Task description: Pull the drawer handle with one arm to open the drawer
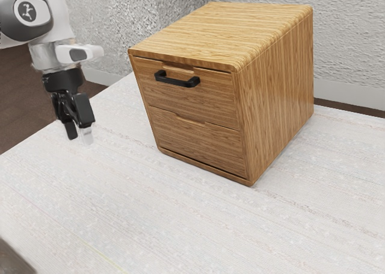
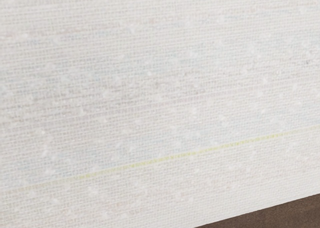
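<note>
My black two-finger gripper point(image 1: 79, 134) hung over the pale woven-textured surface point(image 1: 180, 226), its fingers a little apart and holding nothing. The black bar handle point(image 1: 177, 79) sat on the shut upper drawer point(image 1: 192, 99) of the light wooden two-drawer cabinet point(image 1: 277, 81), well apart from the gripper toward the exterior view's right.

The cabinet point(image 1: 240, 39) stands on the table point(image 1: 150, 226), handle point(image 1: 176, 79) on its upper drawer point(image 1: 198, 102).
</note>
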